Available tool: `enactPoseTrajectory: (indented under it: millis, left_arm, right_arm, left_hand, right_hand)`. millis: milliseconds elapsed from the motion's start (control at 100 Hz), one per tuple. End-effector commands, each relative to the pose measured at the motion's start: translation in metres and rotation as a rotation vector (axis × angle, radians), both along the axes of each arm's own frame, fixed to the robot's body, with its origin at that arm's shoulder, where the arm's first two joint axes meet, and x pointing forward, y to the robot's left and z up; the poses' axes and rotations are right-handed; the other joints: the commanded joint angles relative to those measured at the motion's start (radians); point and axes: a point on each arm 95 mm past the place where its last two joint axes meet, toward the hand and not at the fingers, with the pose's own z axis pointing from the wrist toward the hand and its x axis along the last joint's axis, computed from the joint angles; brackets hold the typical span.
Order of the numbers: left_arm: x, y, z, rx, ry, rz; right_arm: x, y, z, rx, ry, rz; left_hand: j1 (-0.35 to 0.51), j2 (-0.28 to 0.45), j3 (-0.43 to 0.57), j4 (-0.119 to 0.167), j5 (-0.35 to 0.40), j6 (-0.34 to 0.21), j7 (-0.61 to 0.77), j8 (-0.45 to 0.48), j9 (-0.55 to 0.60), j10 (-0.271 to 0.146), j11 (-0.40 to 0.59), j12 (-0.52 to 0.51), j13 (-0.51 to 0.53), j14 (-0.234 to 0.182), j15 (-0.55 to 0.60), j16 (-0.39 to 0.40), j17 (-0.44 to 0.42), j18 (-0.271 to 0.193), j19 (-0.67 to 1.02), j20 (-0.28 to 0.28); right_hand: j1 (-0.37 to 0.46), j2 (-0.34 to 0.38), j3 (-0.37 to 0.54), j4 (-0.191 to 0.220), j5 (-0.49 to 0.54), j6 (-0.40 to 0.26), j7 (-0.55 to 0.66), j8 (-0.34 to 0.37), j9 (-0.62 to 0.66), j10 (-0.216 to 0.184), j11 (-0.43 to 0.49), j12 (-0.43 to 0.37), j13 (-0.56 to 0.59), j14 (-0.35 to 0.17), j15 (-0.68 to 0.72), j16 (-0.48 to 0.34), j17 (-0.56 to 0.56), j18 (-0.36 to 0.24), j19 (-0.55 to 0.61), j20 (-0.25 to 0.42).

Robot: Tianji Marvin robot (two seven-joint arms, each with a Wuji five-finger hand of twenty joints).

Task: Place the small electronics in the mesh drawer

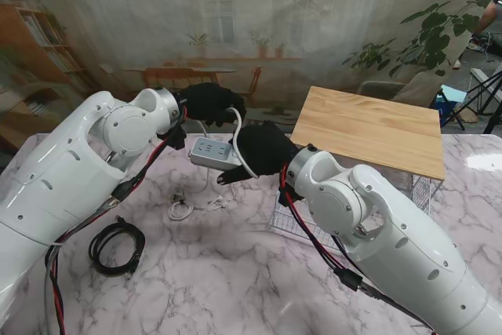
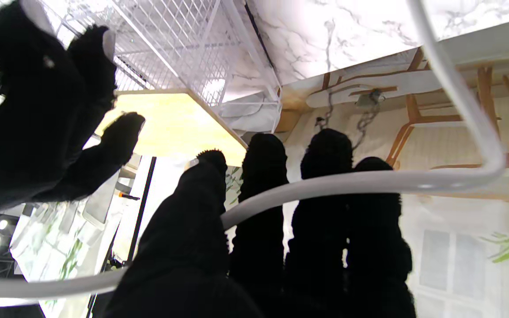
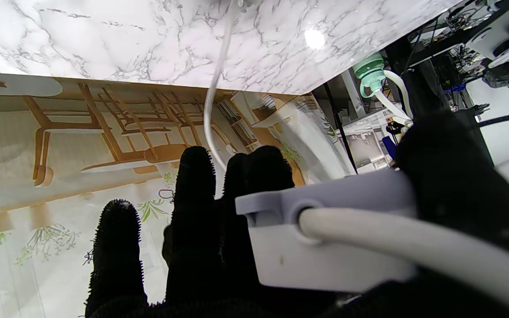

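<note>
A white power strip [image 1: 212, 151] [image 3: 325, 238] hangs in the air above the marble table, and my right hand [image 1: 265, 149] [image 3: 219, 221] is shut on it, thumb on one side and fingers on the other. Its thick white cable [image 1: 238, 127] [image 2: 369, 181] loops up to my left hand [image 1: 208, 102] [image 2: 316, 229], running between that hand's thumb and fingers. Both hands wear black gloves and sit close together. The white mesh drawer [image 1: 292, 221] [image 2: 184, 39] stands to the right under a wooden top [image 1: 369, 127], partly hidden by my right arm.
A coiled black cable [image 1: 116, 247] lies on the table near my left arm. A thin white cord [image 1: 182, 209] lies tangled nearer to me than the power strip. A patterned curtain hangs behind the table's far edge.
</note>
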Motion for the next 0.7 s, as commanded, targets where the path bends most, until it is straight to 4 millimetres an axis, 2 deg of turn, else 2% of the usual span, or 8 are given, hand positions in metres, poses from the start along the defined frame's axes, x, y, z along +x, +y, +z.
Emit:
enactPoseTrajectory:
  millis: [0,180,280,340,380,500,600,690]
  left_arm:
    - [0.002,-0.004,-0.006,0.02,0.034,-0.004]
    - [0.005,-0.005,-0.025,0.036,0.087,0.01]
    - [0.005,-0.006,-0.031,0.019,0.093,0.013]
    - [0.005,-0.007,-0.033,0.013,0.093,0.011]
    - [0.005,-0.007,-0.034,0.012,0.089,0.008]
    - [0.004,-0.005,-0.037,0.019,0.093,-0.002]
    - [0.003,-0.002,-0.043,0.036,0.107,-0.003]
    - [0.004,0.002,-0.049,0.041,0.113,0.003]
  right_arm:
    - [-0.004,0.002,0.004,0.017,-0.011,0.005]
    - [-0.007,-0.004,0.009,0.057,-0.018,-0.015]
    - [-0.008,-0.006,0.012,0.078,-0.022,-0.027]
    - [-0.008,-0.007,0.014,0.091,-0.024,-0.033]
    - [-0.008,-0.007,0.015,0.102,-0.026,-0.038]
    - [-0.007,-0.008,0.02,0.125,-0.034,-0.052]
    - [-0.006,-0.009,0.023,0.137,-0.039,-0.063]
    - [-0.005,-0.01,0.024,0.142,-0.041,-0.072]
  left_hand:
    - [0.084,0.066,0.065,0.018,0.045,-0.028,0.091,0.025,0.015,0.003,0.013,0.008,-0.009,0.029,-0.004,0.017,-0.013,-0.038,0.026,0.015]
    - [0.085,0.06,0.06,0.018,0.031,-0.014,0.04,-0.074,0.002,0.008,-0.024,-0.016,-0.034,0.038,-0.044,-0.001,-0.035,-0.041,0.0,0.008]
    - [0.085,0.059,0.043,0.015,0.007,0.001,-0.031,-0.169,-0.018,0.017,-0.114,-0.095,-0.072,0.047,-0.14,-0.068,-0.068,-0.048,-0.058,-0.012]
    - [0.084,0.06,0.0,0.014,-0.009,0.014,-0.09,-0.223,-0.038,0.015,-0.161,-0.147,-0.101,0.048,-0.199,-0.115,-0.089,-0.058,-0.102,-0.029]
    - [0.082,0.063,-0.044,0.019,-0.018,0.024,-0.124,-0.24,-0.063,0.018,-0.199,-0.188,-0.121,0.024,-0.243,-0.152,-0.105,-0.06,-0.127,-0.038]
    - [-0.042,0.012,-0.06,0.036,-0.082,0.042,-0.256,-0.267,-0.173,0.029,-0.345,-0.33,-0.212,0.017,-0.362,-0.256,-0.166,-0.07,-0.208,-0.063]
    - [-0.152,0.026,-0.052,0.043,-0.148,0.069,-0.4,-0.334,-0.284,0.036,-0.447,-0.446,-0.242,-0.006,-0.364,-0.269,-0.187,-0.078,-0.228,-0.066]
    - [-0.205,-0.002,-0.053,0.049,-0.223,0.076,-0.478,-0.4,-0.413,0.039,-0.5,-0.508,-0.27,-0.014,-0.374,-0.272,-0.205,-0.089,-0.239,-0.068]
  right_hand:
    - [0.144,0.176,0.398,0.013,0.1,-0.15,0.082,0.019,0.032,-0.042,0.047,0.017,0.007,-0.006,0.071,0.014,-0.014,0.015,-0.013,-0.006]
    - [0.147,0.177,0.397,0.012,0.1,-0.148,0.08,0.019,0.032,-0.039,0.049,0.018,0.008,-0.004,0.074,0.015,-0.013,0.015,-0.011,-0.006]
    - [0.148,0.177,0.396,0.012,0.1,-0.148,0.08,0.02,0.032,-0.04,0.049,0.019,0.008,-0.004,0.075,0.016,-0.012,0.015,-0.011,-0.006]
    - [0.148,0.178,0.396,0.012,0.1,-0.147,0.079,0.02,0.034,-0.04,0.05,0.019,0.009,-0.002,0.077,0.017,-0.011,0.014,-0.009,-0.006]
    - [0.149,0.177,0.396,0.012,0.099,-0.147,0.079,0.02,0.034,-0.038,0.051,0.019,0.009,-0.003,0.078,0.017,-0.012,0.015,-0.009,-0.006]
    - [0.148,0.179,0.394,0.01,0.1,-0.147,0.079,0.02,0.034,-0.039,0.053,0.02,0.009,-0.002,0.081,0.018,-0.011,0.015,-0.008,-0.005]
    - [0.15,0.179,0.393,0.01,0.1,-0.147,0.078,0.02,0.034,-0.038,0.054,0.02,0.009,-0.002,0.082,0.019,-0.012,0.015,-0.008,-0.005]
    - [0.15,0.18,0.393,0.01,0.1,-0.147,0.078,0.021,0.033,-0.039,0.054,0.02,0.009,-0.003,0.083,0.019,-0.012,0.015,-0.008,-0.006]
